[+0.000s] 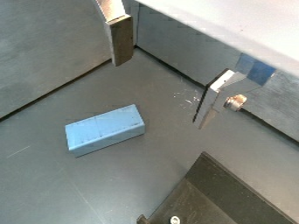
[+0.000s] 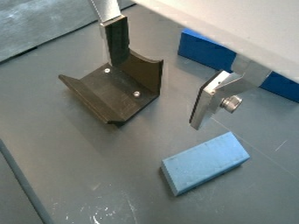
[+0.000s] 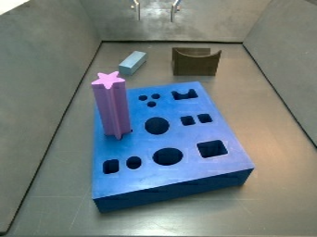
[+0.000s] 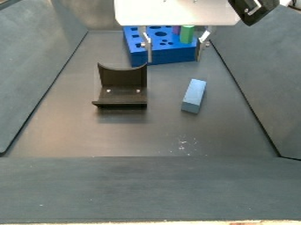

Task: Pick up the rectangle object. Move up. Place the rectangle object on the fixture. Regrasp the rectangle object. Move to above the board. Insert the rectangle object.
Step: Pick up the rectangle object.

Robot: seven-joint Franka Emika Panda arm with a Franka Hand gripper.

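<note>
The rectangle object (image 3: 132,61) is a light grey-blue bar lying flat on the dark floor, also seen in the wrist views (image 1: 103,129) (image 2: 205,162) and the second side view (image 4: 194,94). The fixture (image 2: 114,87), a dark notched holder, stands beside it (image 3: 195,60) (image 4: 120,86). The blue board (image 3: 173,185) with cut-out holes carries a purple star post (image 3: 111,104). My gripper (image 1: 166,70) hangs open and empty above the floor, between the bar and the fixture; its fingers (image 2: 114,39) hold nothing. In a side view the gripper (image 3: 156,9) is at the far wall.
Grey walls enclose the floor on all sides. The board (image 4: 165,54) lies behind the gripper toward one end of the bin. A corner of the fixture (image 1: 233,197) shows at the edge of a wrist view.
</note>
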